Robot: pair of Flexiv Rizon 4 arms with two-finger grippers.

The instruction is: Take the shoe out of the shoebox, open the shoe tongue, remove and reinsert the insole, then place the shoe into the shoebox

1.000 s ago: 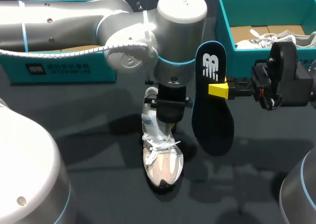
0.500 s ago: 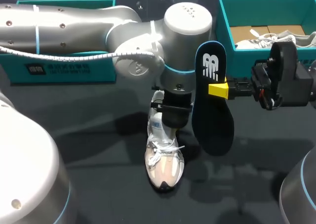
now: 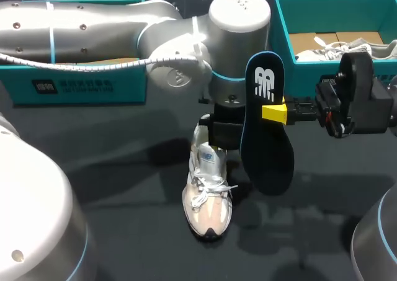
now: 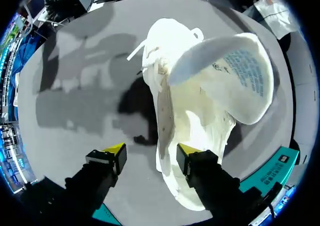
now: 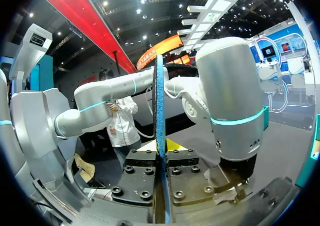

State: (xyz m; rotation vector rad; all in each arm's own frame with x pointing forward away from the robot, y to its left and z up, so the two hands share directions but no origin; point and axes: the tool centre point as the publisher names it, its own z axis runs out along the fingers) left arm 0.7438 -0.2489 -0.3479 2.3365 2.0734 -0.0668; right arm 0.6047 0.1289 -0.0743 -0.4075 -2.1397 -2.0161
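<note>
One second on, the shoe [image 3: 208, 191] is shifted closer to the insole [image 3: 267, 126] pinched in the right end effector [image 3: 274, 113]; the left end effector [image 4: 150, 153] is held open over its heel, so reinsertion's probably next.

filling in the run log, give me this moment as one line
left jaws: open, above white sneaker | right jaws: shut on dark insole, held aloft | sneaker: on table, tongue lifted

My shoe [image 3: 208, 197] sits mid-table [image 3: 124, 169], toe toward the near edge, with my left gripper [image 4: 150, 150] over its heel. Just right of it the insole [image 3: 267, 132] hangs on end in my right gripper [image 3: 274, 112] — behind that, the shoebox [image 3: 282, 26] at the far right corner.
</note>
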